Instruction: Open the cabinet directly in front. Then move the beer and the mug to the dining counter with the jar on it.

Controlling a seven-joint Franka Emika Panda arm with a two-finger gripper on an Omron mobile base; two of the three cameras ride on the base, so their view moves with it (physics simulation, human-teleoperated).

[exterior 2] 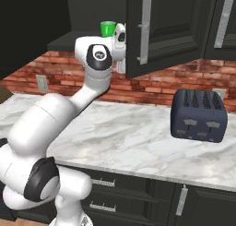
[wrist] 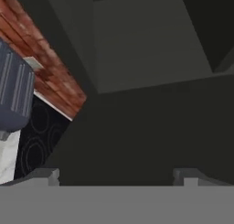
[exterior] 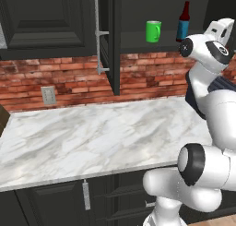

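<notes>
where the cabinet [exterior: 115, 40] hangs above the brick wall [exterior: 55, 77], its left door [exterior: 114, 45] stands swung out toward the near side, edge-on in the left base view, with a long silver bar handle [exterior: 97, 31] running down it. on the dark shelf inside, the green mug [exterior: 153, 31] stands upright with its loop handle to the right, and the beer [exterior: 183, 22] stands upright just right of it, apart from it, its blue label facing out. in the right base view the mug [exterior 2: 108, 28] peeks over the arm's upper joint, and the cabinet's right door [exterior 2: 159, 31] hangs open with its own silver handle [exterior 2: 145, 26].

the gripper [wrist: 116, 175] is raised near the cabinet, to the right of the beer in the left base view. its two fingertips [wrist: 45, 175] stand wide apart in the hand view with nothing between them, facing dark cabinet panels.

below the cabinet lies a white-grey marble worktop [exterior: 92, 137] with a wall outlet [exterior: 48, 95] on the brick at the far left. a dark toaster [exterior 2: 199, 115] stands on the worktop to the right, and in the hand view the toaster [wrist: 13, 95] appears at the left edge beside a black cooktop [wrist: 39, 136]. dark drawer fronts [exterior 2: 110, 193] with short silver handles run beneath the worktop.
</notes>
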